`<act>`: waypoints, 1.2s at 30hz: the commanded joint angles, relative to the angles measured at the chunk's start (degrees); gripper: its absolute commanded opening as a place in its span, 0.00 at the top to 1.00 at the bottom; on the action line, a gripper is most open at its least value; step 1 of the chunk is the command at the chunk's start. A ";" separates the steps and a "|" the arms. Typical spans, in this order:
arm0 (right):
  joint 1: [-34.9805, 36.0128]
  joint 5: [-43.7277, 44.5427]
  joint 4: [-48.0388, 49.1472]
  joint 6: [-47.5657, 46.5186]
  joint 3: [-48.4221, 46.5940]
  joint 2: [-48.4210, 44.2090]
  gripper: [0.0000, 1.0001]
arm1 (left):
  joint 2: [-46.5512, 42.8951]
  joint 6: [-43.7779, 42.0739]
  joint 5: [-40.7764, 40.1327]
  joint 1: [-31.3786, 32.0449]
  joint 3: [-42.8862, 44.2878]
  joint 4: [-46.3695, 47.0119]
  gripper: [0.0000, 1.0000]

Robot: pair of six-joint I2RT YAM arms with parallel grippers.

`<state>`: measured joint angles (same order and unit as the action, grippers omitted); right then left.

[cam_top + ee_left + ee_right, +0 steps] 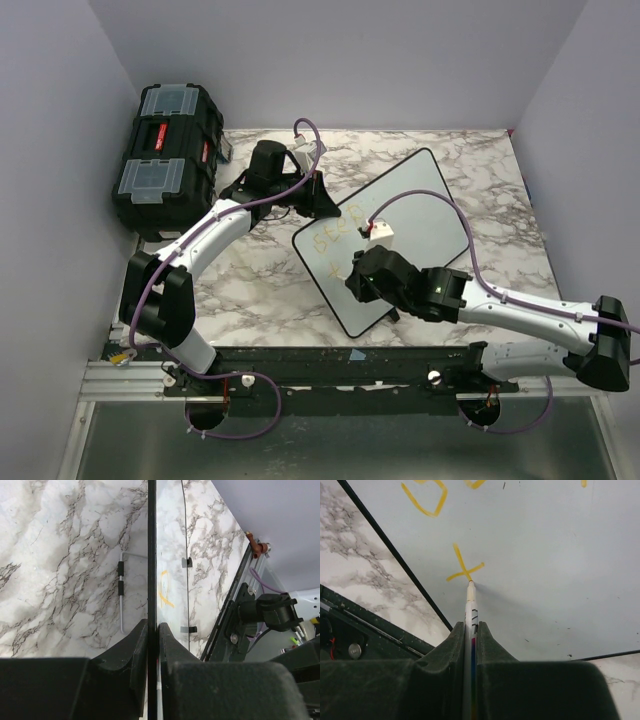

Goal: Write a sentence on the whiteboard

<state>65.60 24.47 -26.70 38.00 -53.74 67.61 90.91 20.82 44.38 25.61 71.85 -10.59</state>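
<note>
You have the large white rectangular whiteboard (400, 225), with its thin black rim, held up at a slant above the grey-veined marble table (255, 290). Your left gripper (318, 200) is at the whiteboard's far left edge. The left wrist view shows its two black fingers (135, 650) closed tight on the black rim, one on each side of it.

Your right gripper (362, 283) hangs over the whiteboard's near left part, its jaws clamped on a slim white marker (471, 605) with coloured bands on its barrel. The marker's tip touches the whiteboard surface just at the lower end of a yellow cross (464, 569).

The faint yellow-orange handwritten word (335, 237) sits on the whiteboard's left half, between the two grippers. From above you can make out one line of letters and little below it, and I cannot read the word. In the right wrist view, parts of larger yellow letters show above the cross.

A black plastic toolbox (168, 155) with clear-lidded compartments stands well off the whiteboard's far left side.
</note>
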 commanded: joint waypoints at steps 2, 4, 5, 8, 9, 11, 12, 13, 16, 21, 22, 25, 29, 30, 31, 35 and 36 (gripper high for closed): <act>0.07 -1.39 -4.45 1.88 3.35 -1.45 0.99 | -2.81 -0.89 1.15 0.85 0.98 3.02 1.00; 0.06 -1.98 -4.83 2.32 4.28 -2.00 0.99 | -2.79 -0.78 0.95 0.85 1.05 3.03 1.00; 0.10 -2.21 -5.01 2.58 4.67 -2.19 0.99 | -2.82 -0.69 0.82 0.83 1.08 3.12 1.00; 0.13 -2.25 -5.53 3.37 5.90 -2.98 0.99 | -2.94 -0.52 0.62 0.84 1.05 3.07 1.00; 0.07 -1.85 -5.84 3.63 6.16 -3.26 0.99 | -2.94 -0.52 0.47 0.89 1.05 3.12 1.00; 0.08 -0.37 -6.64 4.25 6.25 -3.68 0.99 | -3.03 -0.38 0.28 0.93 1.08 3.16 1.00; 0.09 0.57 -6.85 4.40 6.14 -3.79 0.99 | -3.04 -0.34 0.24 0.89 1.06 3.18 1.00; 0.13 1.46 -6.90 4.66 6.06 -3.91 0.99 | -3.12 -0.27 0.13 0.94 1.04 3.21 1.00; 0.07 4.28 -6.72 5.02 5.24 -3.68 0.99 | -3.28 -0.08 -0.07 0.89 1.18 3.29 1.00; 0.14 8.53 -6.05 4.77 2.52 -1.99 0.99 | -3.43 0.07 -0.21 0.94 1.09 3.38 1.00; 0.11 8.97 -5.85 4.67 1.97 -1.83 0.99 | -3.52 0.10 -0.26 0.93 1.02 3.38 1.00; 0.07 9.71 -4.85 3.81 0.93 -2.32 0.99 | -3.47 0.10 -0.39 0.87 0.92 3.37 1.00; 0.12 9.93 -2.41 2.61 1.18 -5.85 0.99 | -3.57 0.10 -0.46 0.92 0.80 3.47 1.00; 0.13 9.93 -1.21 2.15 1.58 -6.93 0.99 | -3.67 0.08 -0.48 0.93 0.73 3.47 1.00; 0.12 10.15 -0.28 1.93 2.06 -7.98 0.99 | -3.66 0.01 -0.52 0.94 0.74 3.46 1.00; 0.11 12.12 0.86 1.82 2.40 -8.81 0.99 | -3.74 0.01 -0.59 0.94 0.65 3.51 1.00; 0.10 12.57 0.83 1.86 2.26 -8.29 0.99 | -3.70 0.01 -0.60 0.89 0.66 3.57 1.00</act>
<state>65.67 32.60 -28.45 40.49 -51.37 59.20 90.00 21.93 43.75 26.28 71.85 -10.44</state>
